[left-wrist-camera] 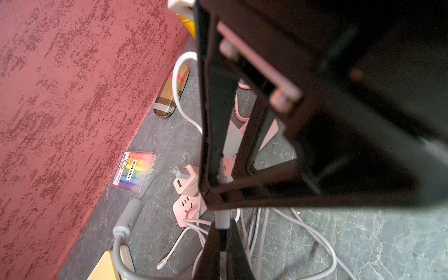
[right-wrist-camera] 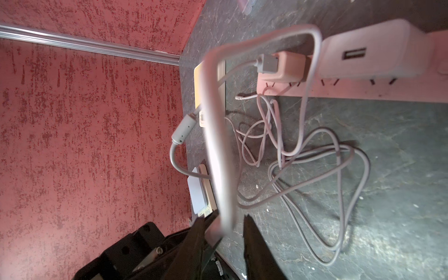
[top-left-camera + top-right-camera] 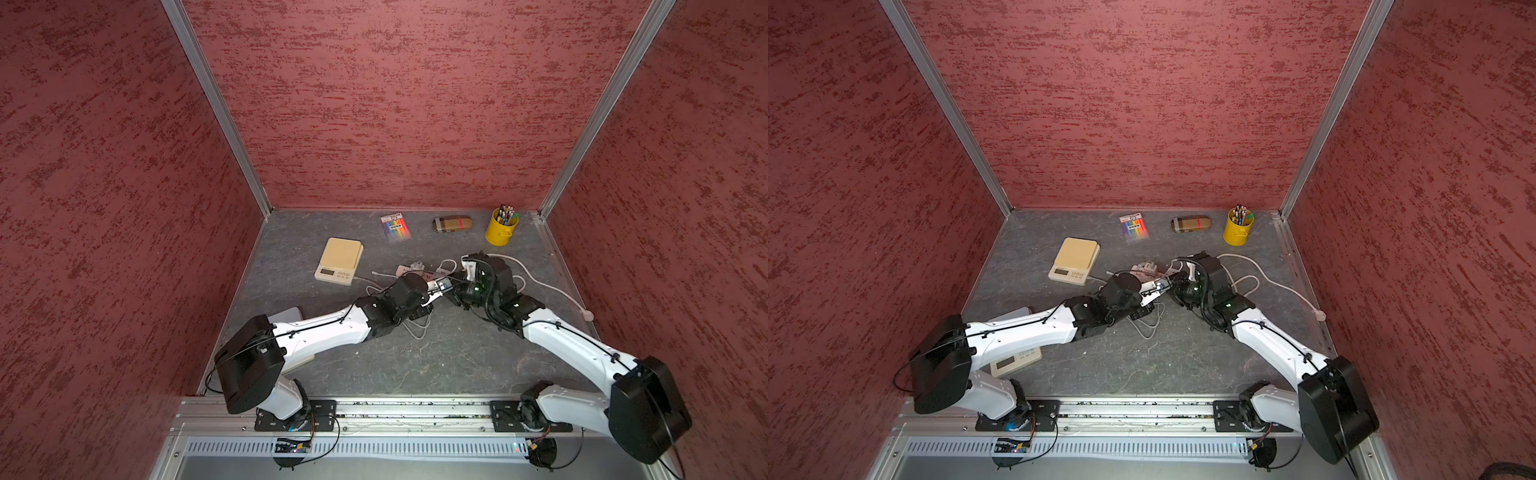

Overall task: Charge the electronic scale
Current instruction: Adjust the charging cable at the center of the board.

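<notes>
Electronic scale [image 3: 340, 253]: cream platform, white front panel with display and buttons, lying flat on the table [image 3: 415, 357]. A gray cable [image 1: 127, 216] with a ferrite bead runs from the scale's side to a USB adapter [image 1: 188, 184] seated in the pink power strip [image 1: 185, 209].

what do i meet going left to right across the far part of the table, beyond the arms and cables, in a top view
electronic scale → marker pack → glasses case → yellow pencil cup
</notes>
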Tool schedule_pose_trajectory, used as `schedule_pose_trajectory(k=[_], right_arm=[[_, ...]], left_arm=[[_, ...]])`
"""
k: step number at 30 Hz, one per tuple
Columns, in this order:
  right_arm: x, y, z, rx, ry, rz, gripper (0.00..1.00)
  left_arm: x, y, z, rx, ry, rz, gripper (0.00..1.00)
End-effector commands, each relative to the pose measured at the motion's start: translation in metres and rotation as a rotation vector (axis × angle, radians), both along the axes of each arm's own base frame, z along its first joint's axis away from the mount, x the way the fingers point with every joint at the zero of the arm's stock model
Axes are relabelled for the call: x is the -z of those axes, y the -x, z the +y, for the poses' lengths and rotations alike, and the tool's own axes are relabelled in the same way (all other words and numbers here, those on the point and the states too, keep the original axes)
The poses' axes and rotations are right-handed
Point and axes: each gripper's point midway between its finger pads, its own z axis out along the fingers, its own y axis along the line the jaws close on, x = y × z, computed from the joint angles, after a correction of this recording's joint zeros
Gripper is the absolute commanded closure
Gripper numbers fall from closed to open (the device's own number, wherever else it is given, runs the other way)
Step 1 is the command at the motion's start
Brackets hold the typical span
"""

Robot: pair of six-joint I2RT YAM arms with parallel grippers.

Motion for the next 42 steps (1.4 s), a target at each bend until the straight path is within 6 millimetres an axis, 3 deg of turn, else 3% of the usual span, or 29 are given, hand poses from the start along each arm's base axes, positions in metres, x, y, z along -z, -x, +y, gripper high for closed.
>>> schedule_pose_trajectory(k=[1,4,12,14,18,21,25,29,35,42], right_arm=[[-0.008,0.001,0.011,-0.024,-0.064,-0.008,0.82],[-0.009,0.0,0.012,-0.019,-0.099,-0.014,0.9],[-0.011,-0.001,0.014,-0.012,-0.153,-0.03,1.0],[-0.015,-0.001,0.013,-0.011,-0.155,-0.058,1.0],[-0.025,0.0,0.008,-0.021,-0.11,-0.164,1.0],[-0.031,0.002,0.004,-0.054,-0.034,-0.278,1.0],[-0.035,0.006,0.001,-0.114,0.066,-0.393,1.0],[-0.049,0.013,0.007,-0.215,0.102,-0.521,1.0],[-0.071,0.023,0.022,-0.374,0.111,-0.644,1.0],[-0.086,0.032,0.032,-0.455,0.025,-0.684,1.0]], left_arm=[[-0.002,0.01,-0.02,0.078,-0.038,-0.062,1.0],[0.0,0.012,-0.021,0.085,-0.047,-0.081,1.0],[0.003,0.019,-0.02,0.096,-0.028,-0.087,0.98],[0.001,0.02,-0.02,0.095,-0.007,-0.085,0.86],[-0.011,0.031,-0.018,0.122,0.121,-0.003,0.54],[-0.032,0.041,-0.004,0.182,0.34,0.175,0.43],[-0.052,0.037,0.027,0.205,0.579,0.406,0.41],[-0.057,0.037,0.042,0.25,0.679,0.567,0.42],[-0.058,0.03,0.041,0.312,0.777,0.73,0.49],[-0.055,0.02,0.033,0.329,0.814,0.805,0.49]])
